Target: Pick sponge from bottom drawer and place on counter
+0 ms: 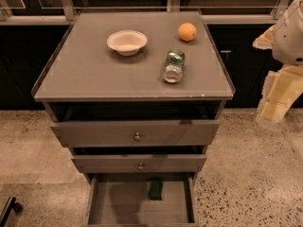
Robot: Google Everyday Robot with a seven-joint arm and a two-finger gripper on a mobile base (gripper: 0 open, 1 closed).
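Note:
The sponge (155, 189), dark green, lies on the grey floor of the bottom drawer (113, 207), near the drawer's back and a little right of its middle. The bottom drawer is pulled out toward me. The counter (94, 74) is the flat grey top of the cabinet. My gripper (276, 100) hangs at the right edge of the view, off the cabinet's right side, about level with the counter's front edge and well above the sponge. It holds nothing that I can see.
On the counter stand a white bowl (127, 41), an orange (187, 31) and a green can (173, 66) lying on its side. Two knobbed drawers (136, 133) sit slightly open above the bottom drawer. Speckled floor surrounds the cabinet.

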